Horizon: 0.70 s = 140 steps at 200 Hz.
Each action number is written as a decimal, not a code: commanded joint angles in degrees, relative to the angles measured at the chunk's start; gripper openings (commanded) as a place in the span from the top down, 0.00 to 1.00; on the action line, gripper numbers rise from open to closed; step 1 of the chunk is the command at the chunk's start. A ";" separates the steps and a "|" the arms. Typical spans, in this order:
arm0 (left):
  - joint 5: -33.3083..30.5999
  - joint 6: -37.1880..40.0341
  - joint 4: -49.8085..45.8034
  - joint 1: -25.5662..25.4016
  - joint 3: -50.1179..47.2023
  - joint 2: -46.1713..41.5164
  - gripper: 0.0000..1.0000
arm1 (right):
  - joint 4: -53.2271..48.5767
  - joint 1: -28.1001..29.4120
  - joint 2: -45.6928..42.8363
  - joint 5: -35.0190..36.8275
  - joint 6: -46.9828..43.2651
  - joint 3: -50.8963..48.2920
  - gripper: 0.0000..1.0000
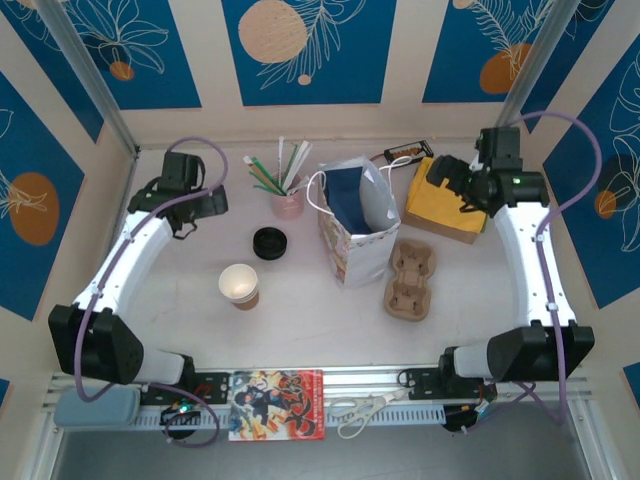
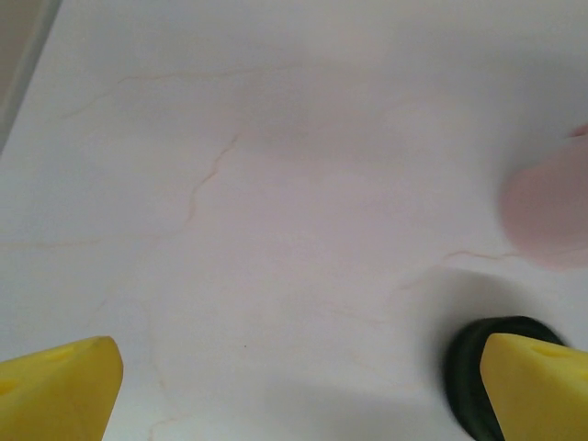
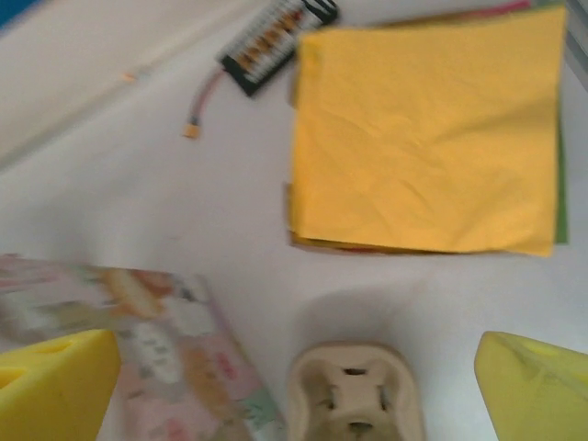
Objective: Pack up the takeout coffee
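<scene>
Standing upright on the desk point(image 1: 310, 325) before the left arm, the takeout coffee point(image 1: 239, 285) sat well apart from the left pincer point(image 2: 299, 390) and right pincer point(image 3: 294, 386), both spread wide, empty. Squeezing its lidless paper wall hard might crumple or tip it.

No words or numbers can be read anywhere. The bright picture book with a red and blue cover point(image 1: 277, 404) at the near edge of the white desk point(image 1: 320, 300) is too small to show any letters. The paper bag with little pictures on its sides point(image 1: 352, 255) is blurry. The marks on the small black strip point(image 3: 276, 41) are blurry too.
</scene>
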 commanded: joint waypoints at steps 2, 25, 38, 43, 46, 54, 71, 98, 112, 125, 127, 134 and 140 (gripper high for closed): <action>-7.93 3.98 11.57 1.55 -6.88 0.78 0.00 | 8.39 -1.24 -0.73 4.30 -0.25 -8.94 0.01; -12.45 7.19 22.39 1.64 -14.79 2.21 0.00 | 21.38 -0.84 -1.74 4.57 -4.07 -20.08 0.01; -14.31 8.49 29.99 1.82 -19.09 3.58 0.00 | 29.30 0.15 -1.56 4.76 -7.50 -25.49 0.01; -14.43 9.21 32.72 1.91 -20.72 4.14 0.00 | 31.94 0.70 -1.14 5.47 -8.70 -27.06 0.01; -14.46 9.74 34.75 1.91 -21.72 4.48 0.00 | 33.49 1.16 -0.80 5.92 -9.27 -27.96 0.01; -14.41 10.96 40.40 1.95 -24.50 5.26 0.00 | 37.32 2.08 0.51 7.60 -10.53 -30.05 0.01; -13.61 14.38 53.54 1.96 -30.64 6.84 0.00 | 44.75 3.89 3.93 10.43 -12.50 -33.47 0.01; -13.10 16.27 67.43 2.05 -36.20 10.34 0.00 | 59.50 6.07 7.24 10.48 -16.30 -39.94 0.01; -7.93 17.84 68.86 2.57 -36.81 10.34 0.00 | 66.32 6.49 8.64 10.12 -17.98 -42.76 0.01; -6.13 18.20 71.03 2.68 -38.22 9.68 0.00 | 71.81 6.63 9.78 8.68 -19.67 -45.42 0.01; -6.04 18.29 71.84 2.72 -38.65 9.51 0.00 | 72.66 6.70 9.89 8.59 -19.97 -45.91 0.01; -4.93 18.46 74.29 2.81 -40.51 8.73 0.00 | 76.47 6.82 10.12 7.89 -20.83 -47.91 0.01; -3.66 18.82 76.76 2.92 -42.06 8.23 0.00 | 79.78 6.93 10.10 7.84 -21.46 -49.51 0.01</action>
